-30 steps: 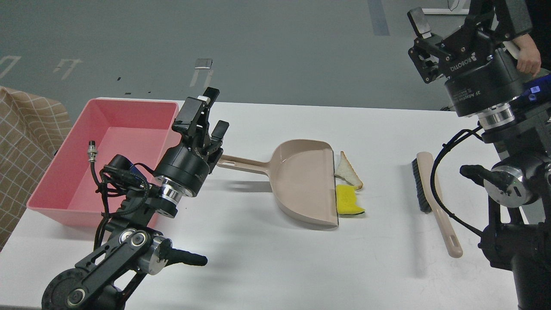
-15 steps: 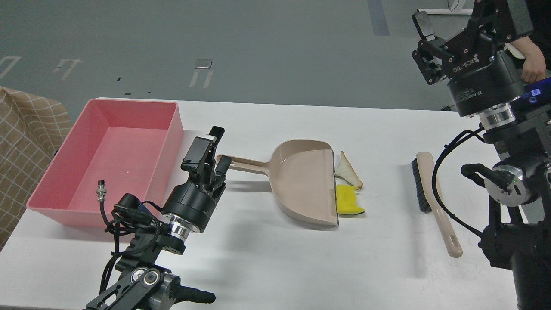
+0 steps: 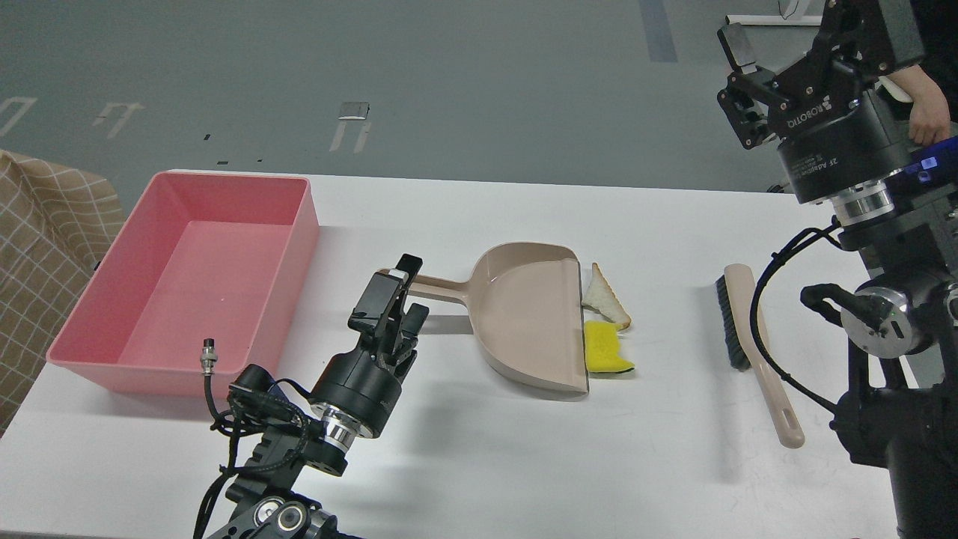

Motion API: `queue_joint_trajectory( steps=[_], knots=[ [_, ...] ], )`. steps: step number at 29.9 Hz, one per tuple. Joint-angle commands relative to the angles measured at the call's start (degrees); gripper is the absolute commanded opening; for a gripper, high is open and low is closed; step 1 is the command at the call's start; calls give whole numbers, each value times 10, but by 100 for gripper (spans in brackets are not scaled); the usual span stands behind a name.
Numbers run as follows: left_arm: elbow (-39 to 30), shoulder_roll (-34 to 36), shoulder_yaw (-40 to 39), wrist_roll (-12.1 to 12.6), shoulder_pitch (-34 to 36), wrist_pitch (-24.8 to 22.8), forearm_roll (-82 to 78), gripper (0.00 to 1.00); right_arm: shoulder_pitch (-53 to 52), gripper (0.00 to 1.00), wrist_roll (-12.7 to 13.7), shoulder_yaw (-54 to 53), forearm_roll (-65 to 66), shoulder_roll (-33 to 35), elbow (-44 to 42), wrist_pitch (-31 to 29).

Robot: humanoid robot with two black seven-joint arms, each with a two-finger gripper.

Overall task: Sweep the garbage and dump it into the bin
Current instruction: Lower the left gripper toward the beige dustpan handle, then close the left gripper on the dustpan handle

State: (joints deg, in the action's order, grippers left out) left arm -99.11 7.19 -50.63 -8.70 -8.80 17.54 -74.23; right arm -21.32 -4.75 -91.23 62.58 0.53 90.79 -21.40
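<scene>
The bread half-slice (image 3: 605,297) and the yellow sponge (image 3: 605,357) lie on the white table, touching the open lip of the beige dustpan (image 3: 528,314). The pink bin (image 3: 296,247) stands at the table's left and is empty. My left gripper (image 3: 408,290) is open, with its fingers above the end of the dustpan's handle (image 3: 441,285); it holds nothing. My right gripper (image 3: 737,82) is open and empty, raised high at the far right, well above the table.
A beige hand brush (image 3: 754,340) with dark bristles lies on the table right of the garbage. A person's hand (image 3: 924,105) shows behind my right arm. A checkered cloth (image 3: 45,239) lies left of the bin.
My left gripper has moved right and down from beside the bin to above the end of the dustpan's handle. My right gripper has barely shifted. The garbage, dustpan and brush have not moved.
</scene>
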Motion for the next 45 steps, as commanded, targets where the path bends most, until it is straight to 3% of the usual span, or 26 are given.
queue_joint_trajectory(
  steps=[1,9,23,45],
  knots=[
    [36,-2,0,0,12,0,0,99,0,100,0,0,0,0,1,0],
    [103,0,11,0,46,28,0,99,0,100,0,-2,0,0,1,0],
    [126,-2,17,0,63,39,1,99,0,100,0,-8,0,0,1,0],
    [219,-39,44,0,130,56,1,99,0,100,0,-18,-1,1,1,1]
  ],
)
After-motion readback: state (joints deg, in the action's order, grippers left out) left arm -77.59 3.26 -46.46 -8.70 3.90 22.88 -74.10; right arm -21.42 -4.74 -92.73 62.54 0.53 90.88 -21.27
